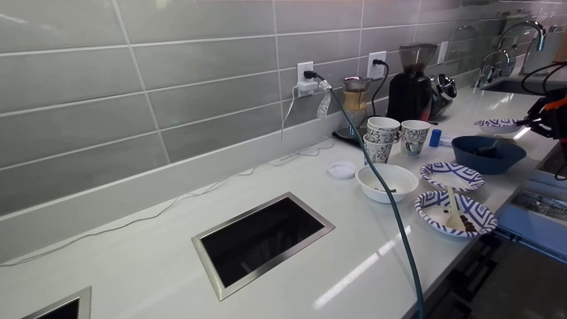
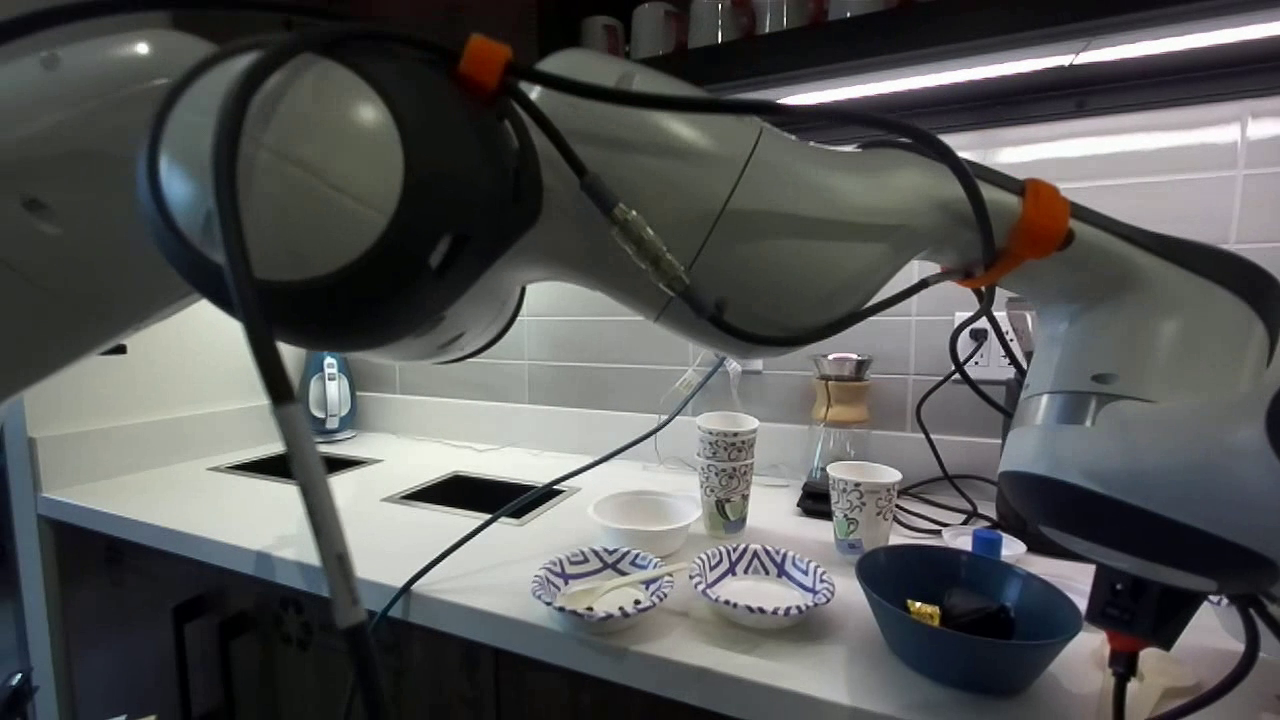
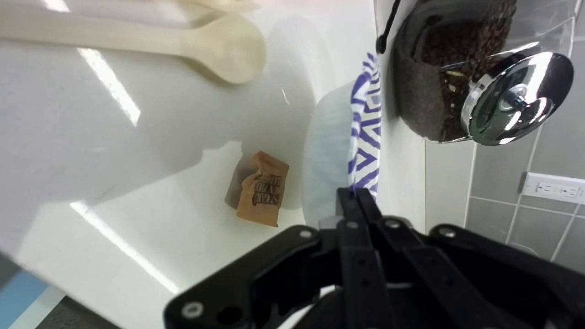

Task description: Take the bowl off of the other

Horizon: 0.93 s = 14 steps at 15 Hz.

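The small white bowl with the blue pattern (image 1: 497, 127) is off the dark navy bowl and beyond it in an exterior view. In the wrist view the patterned bowl (image 3: 368, 137) shows nearly edge-on, with its pale underside. My gripper (image 3: 358, 192) is shut on its rim; the gripper also shows in an exterior view (image 1: 526, 123). I cannot tell if the bowl touches the counter. The dark navy bowl (image 1: 465, 156) stands upright on the counter, also in an exterior view (image 2: 960, 645); it holds a dark item and a gold-wrapped piece.
A brown packet (image 3: 264, 194) and a wooden spoon (image 3: 228, 48) lie on the counter near the held bowl. A glass jar of coffee (image 3: 425, 96) stands by the wall. Two patterned plates (image 2: 808, 568), a plain white bowl (image 2: 645, 535) and paper cups (image 1: 414, 139) stand near the navy bowl.
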### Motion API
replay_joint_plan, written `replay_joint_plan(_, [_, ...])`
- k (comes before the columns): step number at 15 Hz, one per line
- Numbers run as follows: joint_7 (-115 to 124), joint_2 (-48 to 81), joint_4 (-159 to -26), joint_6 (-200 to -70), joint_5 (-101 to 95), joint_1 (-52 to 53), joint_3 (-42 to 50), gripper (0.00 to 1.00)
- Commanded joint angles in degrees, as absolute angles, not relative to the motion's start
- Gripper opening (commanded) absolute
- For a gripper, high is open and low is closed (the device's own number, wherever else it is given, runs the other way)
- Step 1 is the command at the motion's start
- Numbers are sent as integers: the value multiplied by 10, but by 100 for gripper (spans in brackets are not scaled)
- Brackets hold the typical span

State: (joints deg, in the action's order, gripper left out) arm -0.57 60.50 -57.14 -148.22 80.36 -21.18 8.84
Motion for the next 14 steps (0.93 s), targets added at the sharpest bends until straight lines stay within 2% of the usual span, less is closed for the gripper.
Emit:
replay_joint_plan(1, [60, 666, -475, -1464, 774, -209, 102, 1])
replay_joint_plan(8, [119, 719, -401, -1434, 730, -204, 113, 1])
replay_joint_plan(9, [122, 724, -391, -1433, 727, -204, 113, 9])
replay_joint_plan(10, [128, 728, -385, -1431, 722, -204, 116, 28])
replay_joint_plan(12, [137, 727, -379, -1424, 711, -204, 123, 40])
replay_joint_plan(13, [141, 711, -392, -1429, 667, -218, 87, 48])
replay_joint_plan(14, [150, 704, -392, -1422, 646, -219, 89, 55])
